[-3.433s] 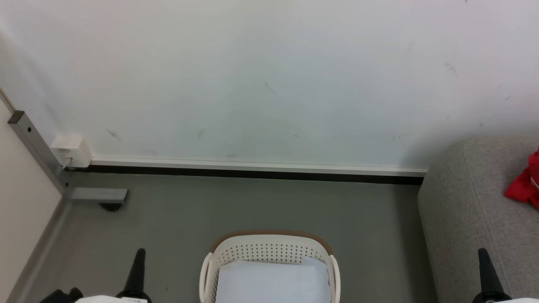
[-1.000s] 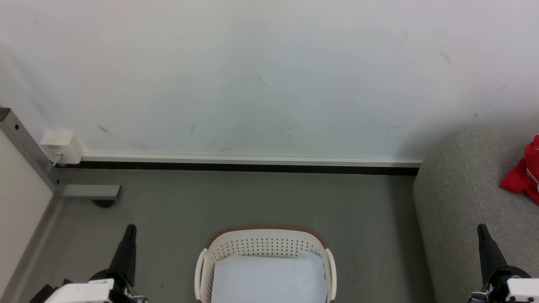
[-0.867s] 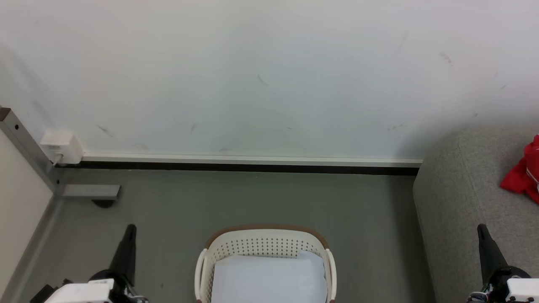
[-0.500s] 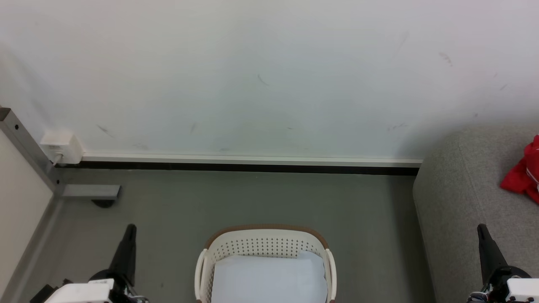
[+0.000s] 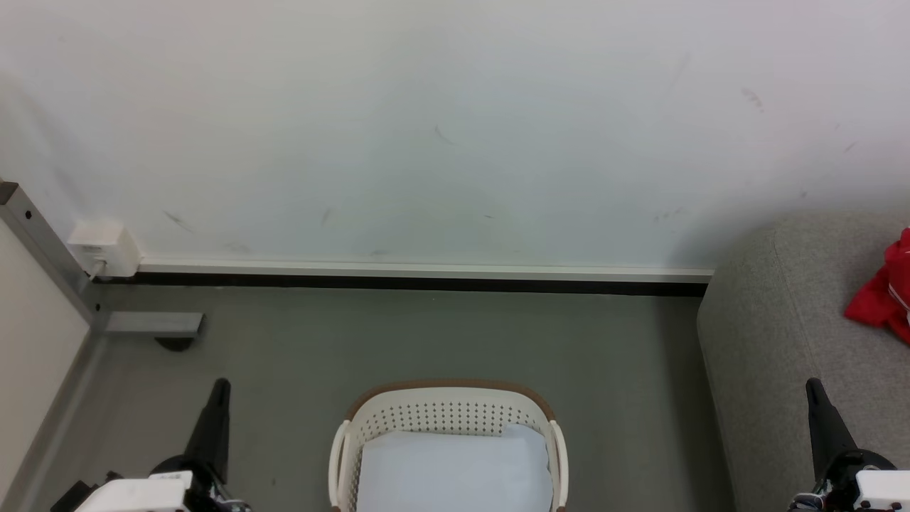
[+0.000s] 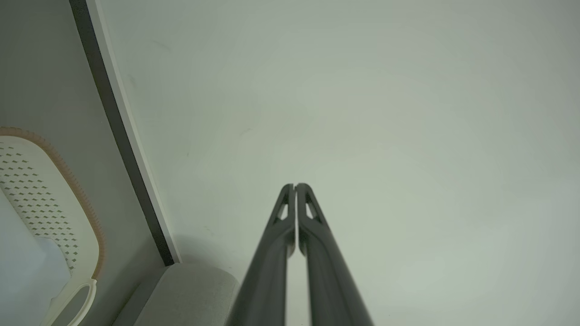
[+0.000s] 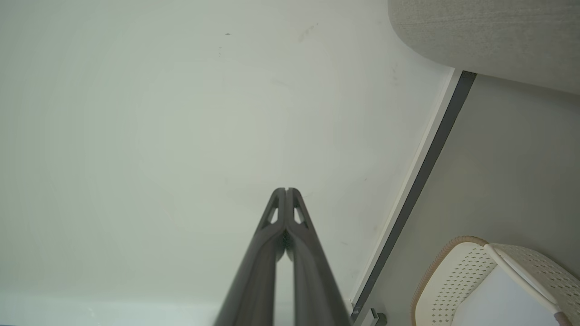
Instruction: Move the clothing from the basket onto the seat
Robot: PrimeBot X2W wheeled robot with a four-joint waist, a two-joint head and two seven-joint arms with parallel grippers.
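Red clothing [image 5: 883, 307] beyond right fingers [image 5: 820, 421]

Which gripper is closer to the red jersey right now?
Right. The right gripper shows against the sofa, below the jersey in the head view; the left gripper is beyond the basket, far to the left.

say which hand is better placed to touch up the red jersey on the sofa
Likely right. The right hand sits by the sofa where the red jersey lies; the left hand is across the basket from it. Both are shut.
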